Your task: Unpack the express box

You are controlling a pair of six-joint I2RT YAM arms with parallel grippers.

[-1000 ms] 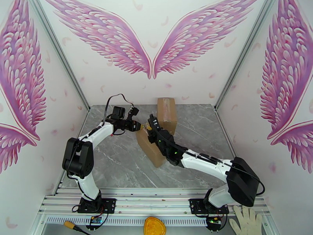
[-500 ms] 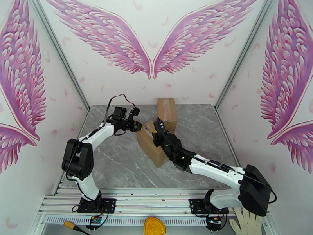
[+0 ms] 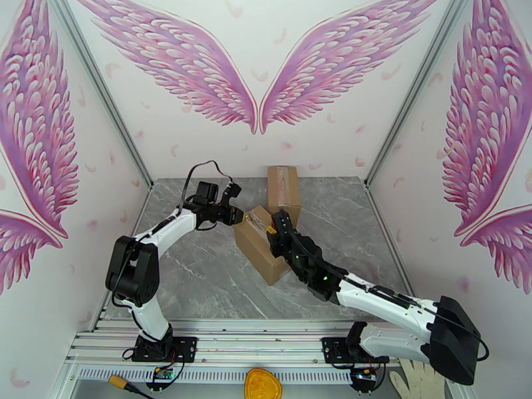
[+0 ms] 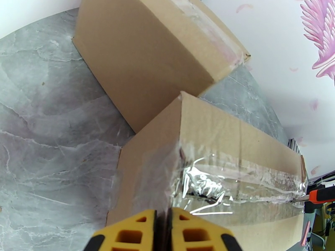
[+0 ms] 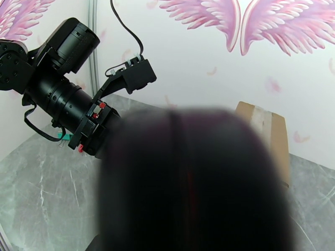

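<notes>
Left wrist, closed left gripper (image 4: pixel 163 214) at taped box (image 4: pixel 217 126)

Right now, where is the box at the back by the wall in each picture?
Top external: the back box stands in the middle, by the wall, beyond the taped box.
Left wrist: the back box is at top middle, behind the taped box.
Right wrist: the back box is at the right edge.
Shared landmark: the grey marble table under it.
</notes>
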